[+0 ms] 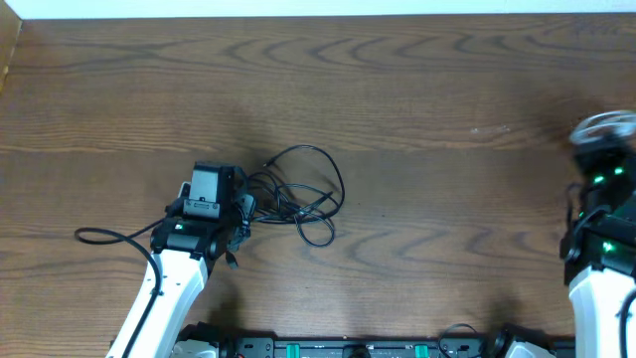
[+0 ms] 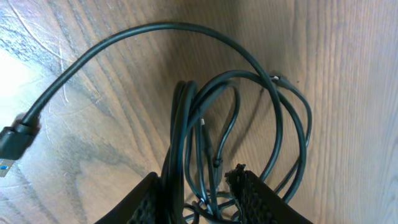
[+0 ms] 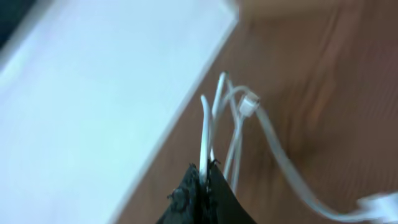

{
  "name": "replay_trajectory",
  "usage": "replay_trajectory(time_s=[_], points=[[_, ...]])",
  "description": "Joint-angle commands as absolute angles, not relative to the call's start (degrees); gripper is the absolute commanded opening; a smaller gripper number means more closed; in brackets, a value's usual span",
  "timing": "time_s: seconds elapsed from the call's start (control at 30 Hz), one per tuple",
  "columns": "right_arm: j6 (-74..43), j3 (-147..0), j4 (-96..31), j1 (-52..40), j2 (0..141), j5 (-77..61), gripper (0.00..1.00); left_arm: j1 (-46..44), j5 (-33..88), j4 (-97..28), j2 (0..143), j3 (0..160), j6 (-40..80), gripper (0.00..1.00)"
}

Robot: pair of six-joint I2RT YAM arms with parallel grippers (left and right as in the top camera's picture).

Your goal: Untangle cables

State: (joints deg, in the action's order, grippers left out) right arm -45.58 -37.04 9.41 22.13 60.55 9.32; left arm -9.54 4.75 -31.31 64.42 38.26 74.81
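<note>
Wooden table [image 1: 417, 89]: dark grain, carrying all the items noted below.

Left arm [image 1: 164, 288]: reaches in from the near edge, left of centre. Right arm [image 1: 601, 288]: stands at the far right edge, well apart from the left arm.

Black cables [image 1: 303, 199]: a loose tangle of overlapping loops just left of the table's centre, directly beside the left arm's head. In the left wrist view several strands run together as a bunch, with wider loops fanning out over the wood beyond.

Left gripper [image 2: 196, 193]: jaws partly closed around the bunched black strands, which fill most of the gap between the two fingers [image 2: 140, 202]. Hold not yet firm.

White cable [image 3: 205, 137]: at the right arm, seen from overhead as a small pale coil at the table's right edge. The right wrist view is blurred; thin white loops rise from the fingertips.

Right gripper [image 3: 204, 177]: jaws drawn tight together, pinching a white strand.

USB plug [image 2: 13, 144]: black, on one strand's end, lying on the wood at the left.

White plug [image 3: 249, 103]: small, at the top of the white loops.
</note>
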Motion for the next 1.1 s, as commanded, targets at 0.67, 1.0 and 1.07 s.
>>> replay_trajectory(time_s=[0.67, 1.0, 1.07], points=[[-44.36, -41.17, 42.96, 55.0, 99.37, -6.68, 0.01, -9.39, 4.45, -32.1, 64.73, 38.92, 74.89, 0.38], [-45.39, -50.48, 42.92, 60.34, 104.47, -28.23, 0.44, -9.39, 4.45, -32.1, 64.73, 38.92, 74.87, 0.38], [-45.39, -51.44, 43.09, 59.94, 104.47, -30.89, 0.8, -9.39, 4.45, -32.1, 64.73, 38.92, 74.87, 0.38]])
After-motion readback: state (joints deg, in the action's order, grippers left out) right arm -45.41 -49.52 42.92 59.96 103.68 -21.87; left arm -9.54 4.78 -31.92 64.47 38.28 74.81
